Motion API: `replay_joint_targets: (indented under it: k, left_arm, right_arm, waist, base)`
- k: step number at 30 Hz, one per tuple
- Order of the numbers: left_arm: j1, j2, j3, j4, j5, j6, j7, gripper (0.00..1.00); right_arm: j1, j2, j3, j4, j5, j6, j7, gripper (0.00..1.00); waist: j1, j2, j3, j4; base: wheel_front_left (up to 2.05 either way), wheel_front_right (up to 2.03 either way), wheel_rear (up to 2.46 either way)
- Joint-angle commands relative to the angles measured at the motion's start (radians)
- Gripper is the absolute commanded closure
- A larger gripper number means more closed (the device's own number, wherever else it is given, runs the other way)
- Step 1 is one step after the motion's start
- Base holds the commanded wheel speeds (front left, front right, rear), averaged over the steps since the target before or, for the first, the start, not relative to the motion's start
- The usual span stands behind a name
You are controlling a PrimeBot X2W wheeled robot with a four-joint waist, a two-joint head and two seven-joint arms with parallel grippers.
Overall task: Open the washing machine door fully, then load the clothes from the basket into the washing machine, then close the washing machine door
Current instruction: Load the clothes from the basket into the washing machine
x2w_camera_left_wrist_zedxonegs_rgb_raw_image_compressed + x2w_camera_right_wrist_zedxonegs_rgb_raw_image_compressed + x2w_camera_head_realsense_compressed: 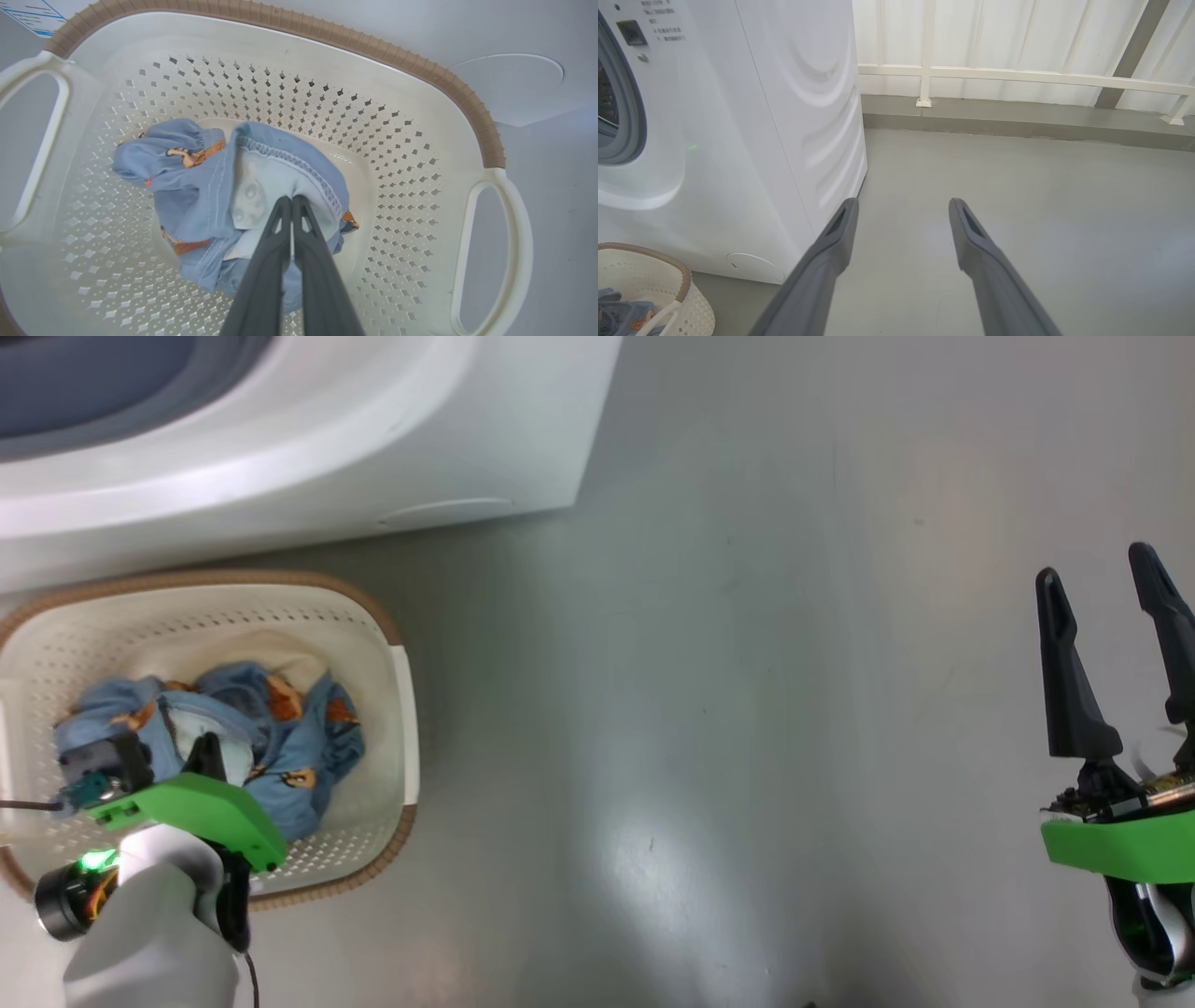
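Left wrist view: left gripper (291, 200) is seen pinched together on a pale fold of the clothes (205, 186), which are bundled at the bottom of the basket (289, 28). Basket is set on the grey floor (700, 709), just in front of the washing machine (373, 448). Right gripper (901, 205) is held with fingers apart above the floor, well away from the basket.
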Motion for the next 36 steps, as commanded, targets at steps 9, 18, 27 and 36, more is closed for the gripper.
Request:
replay_joint_targets:
  k: [9,18,27,36]
  left_arm:
    - [0.181,0.036,0.031,-0.301,0.076,0.063,-0.021,1.00]
    - [0.354,0.022,0.063,-0.635,0.155,0.110,-0.021,1.00]
    - [0.461,0.018,0.087,-0.869,0.211,0.135,-0.021,1.00]
    - [0.581,0.025,0.096,-1.010,0.240,0.139,-0.021,1.00]
  right_arm:
    - [0.071,-0.023,0.009,-0.011,-0.015,0.002,-0.005,0.00]
    - [0.114,-0.019,0.016,0.003,-0.023,0.002,-0.005,0.00]
    - [0.146,-0.009,0.036,0.022,-0.029,0.002,-0.005,0.00]
    - [0.204,0.007,0.060,0.052,-0.039,0.002,-0.005,0.00]
  waist:
    - [0.0000,-0.0001,-0.123,0.058]
    - [0.0000,-0.0001,-0.229,0.084]
    - [0.0000,-0.0001,-0.332,0.083]
    - [0.0000,-0.0001,-0.455,0.079]
  base:
    - [0.00,0.00,0.00]
    - [0.00,0.00,0.00]
    - [0.00,0.00,0.00]
    - [0.00,0.00,0.00]
